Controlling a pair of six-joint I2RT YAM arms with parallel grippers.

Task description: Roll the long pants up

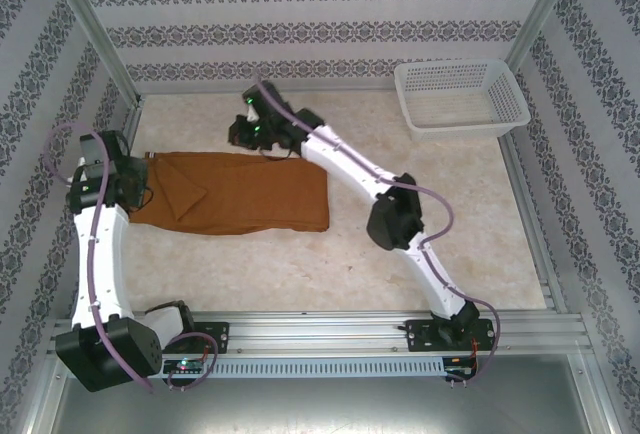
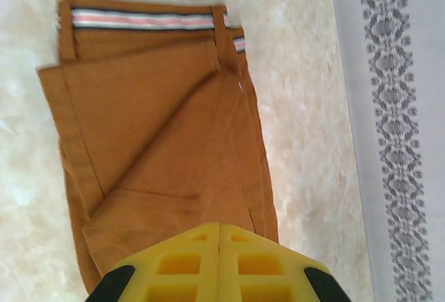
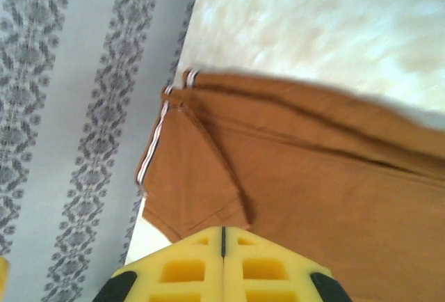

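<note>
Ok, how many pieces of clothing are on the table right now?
1: the rust-brown cloth trousers lie flat, left of centre. The white plastic mesh basket at far right looks empty, though its near wall may hide something.

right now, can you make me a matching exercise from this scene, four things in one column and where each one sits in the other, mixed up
Things
1. long pants
2. basket
3. left end effector
4. right end effector

Places
A. far right corner of the table
B. over the left end of the cloth, where the striped waistband lies
C. lying flat on the table, left of centre
D. at the far edge of the cloth, toward the back of the table

Pairs: 1-C, 2-A, 3-B, 4-D
</note>
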